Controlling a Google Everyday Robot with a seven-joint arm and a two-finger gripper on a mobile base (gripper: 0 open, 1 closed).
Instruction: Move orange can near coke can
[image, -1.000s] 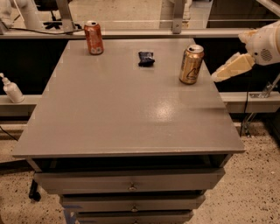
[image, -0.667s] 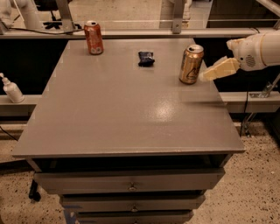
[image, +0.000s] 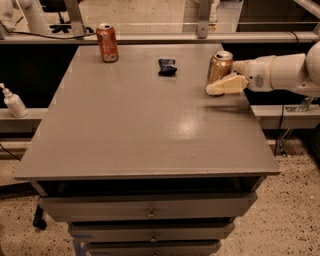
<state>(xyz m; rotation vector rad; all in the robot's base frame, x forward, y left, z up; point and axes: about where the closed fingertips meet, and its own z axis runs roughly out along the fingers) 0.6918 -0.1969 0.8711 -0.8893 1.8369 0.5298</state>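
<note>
The orange can (image: 220, 64), golden-orange with a silver top, stands upright near the table's right edge. The coke can (image: 107, 43), red-orange with whitish markings, stands upright at the far left of the table (image: 150, 130). My gripper (image: 214, 84) reaches in from the right on a white arm (image: 285, 72) and is open at the orange can's lower part. Its near finger (image: 225, 85) lies in front of the can's base. The far finger is hidden behind the can.
A small dark blue packet (image: 167, 66) lies between the two cans, towards the back. A white pump bottle (image: 14, 102) stands on a ledge left of the table. Drawers sit under the tabletop. A rail runs along the back.
My gripper has moved left from beyond the table's right edge up to the orange can. Both cans and the packet have stayed in place.
</note>
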